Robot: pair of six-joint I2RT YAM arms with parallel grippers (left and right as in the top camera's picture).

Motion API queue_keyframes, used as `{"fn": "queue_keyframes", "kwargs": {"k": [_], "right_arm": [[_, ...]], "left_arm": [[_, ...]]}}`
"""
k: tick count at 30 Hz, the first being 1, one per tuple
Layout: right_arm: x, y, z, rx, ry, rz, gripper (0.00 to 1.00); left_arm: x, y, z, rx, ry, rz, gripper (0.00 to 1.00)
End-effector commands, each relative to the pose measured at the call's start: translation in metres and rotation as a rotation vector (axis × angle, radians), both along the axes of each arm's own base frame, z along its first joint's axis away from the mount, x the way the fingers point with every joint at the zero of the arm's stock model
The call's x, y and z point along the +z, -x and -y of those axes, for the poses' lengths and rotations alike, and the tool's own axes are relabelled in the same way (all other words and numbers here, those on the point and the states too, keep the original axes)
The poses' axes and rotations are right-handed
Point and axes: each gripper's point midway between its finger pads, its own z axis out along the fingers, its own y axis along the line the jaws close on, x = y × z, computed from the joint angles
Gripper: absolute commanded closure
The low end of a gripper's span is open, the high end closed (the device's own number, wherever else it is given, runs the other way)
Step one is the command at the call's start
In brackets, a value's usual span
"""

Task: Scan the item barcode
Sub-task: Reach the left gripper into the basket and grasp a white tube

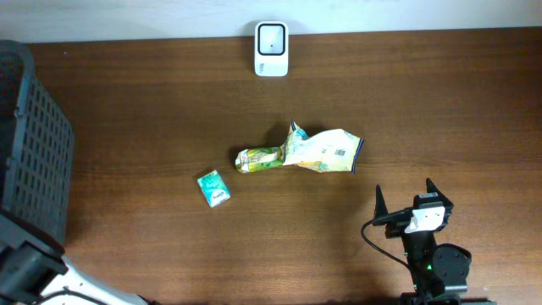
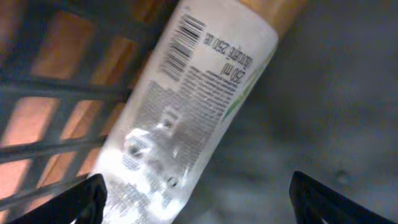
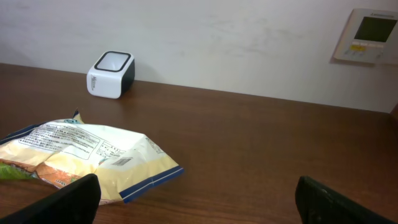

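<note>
A bottle [image 2: 186, 106] with a white printed label lies tilted inside the black basket [image 1: 34, 144]. Its barcode [image 2: 183, 43] faces the left wrist camera. My left gripper [image 2: 199, 205] hangs open just over the bottle's lower end, which sits close to the left finger [image 2: 84, 199]; nothing is gripped. The white scanner [image 1: 272, 48] stands at the table's far edge. A yellow snack bag [image 1: 318, 150] lies mid-table, its barcode [image 3: 122, 162] facing up. My right gripper [image 1: 408, 199] stands open near the front edge, right of the bag, holding nothing.
A small teal packet [image 1: 214, 188] lies left of the bag. The basket's slatted wall [image 2: 43, 93] runs beside the bottle. My left arm [image 1: 25, 267] shows at the bottom left corner. A wall panel [image 3: 371, 36] hangs behind the table.
</note>
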Motion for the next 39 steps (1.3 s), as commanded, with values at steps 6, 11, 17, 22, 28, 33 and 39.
{"fn": "queue_keyframes", "kwargs": {"k": [6,11,17,22,28,33,39], "right_arm": [[-0.003,0.000,0.000,0.003,-0.004,-0.005,0.01],[-0.003,0.000,0.000,0.003,-0.005,-0.005,0.01],[-0.003,0.000,0.000,0.003,-0.004,-0.005,0.01],[-0.003,0.000,0.000,0.003,-0.004,-0.005,0.01],[-0.003,0.000,0.000,0.003,-0.005,-0.005,0.01],[-0.003,0.000,0.000,0.003,-0.004,-0.005,0.01],[-0.003,0.000,0.000,0.003,-0.005,-0.005,0.01]], "left_arm": [[-0.050,0.007,-0.001,-0.020,0.072,-0.060,0.47],[-0.052,0.007,0.001,-0.022,0.083,-0.059,0.98],[-0.038,-0.021,0.026,-0.060,0.212,0.127,1.00],[0.084,-0.055,0.033,-0.071,0.147,0.456,1.00],[0.214,-0.044,0.061,-0.146,-0.031,0.635,1.00],[0.258,-0.047,0.093,-0.217,-0.078,0.694,1.00],[0.388,-0.050,0.226,-0.504,-0.250,0.919,1.00]]}}
